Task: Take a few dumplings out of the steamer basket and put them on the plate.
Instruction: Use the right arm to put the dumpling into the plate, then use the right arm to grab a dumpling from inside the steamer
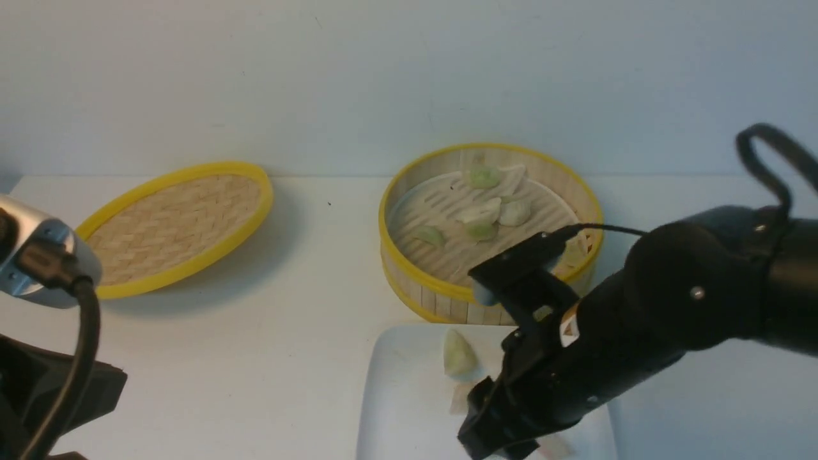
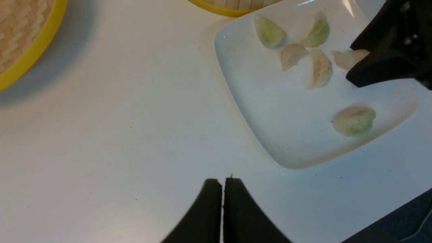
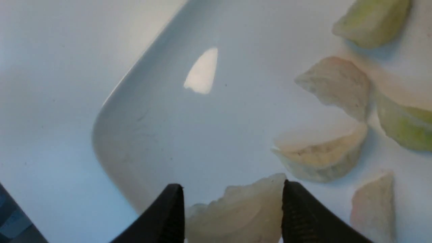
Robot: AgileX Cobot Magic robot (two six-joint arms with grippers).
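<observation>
Six, perhaps, crinkled translucent dumplings (image 2: 353, 120) lie on the glossy square plate (image 2: 270, 101).

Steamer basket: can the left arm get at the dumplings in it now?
Probably yes: the steamer basket is open, its dumplings uncovered, and the right gripper is over the plate. The fingers of the left gripper are shut.

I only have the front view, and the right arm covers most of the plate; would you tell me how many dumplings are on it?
Observer: The left wrist view shows six dumplings on the plate, counting one at the right gripper.
Operator: Is the gripper holding that one?
Observer: A whitish dumpling is seen between its fingers; whether it is squeezed I cannot tell.
Operator: And the left gripper?
Observer: The left gripper is shut, empty, above bare table beside the plate.
</observation>
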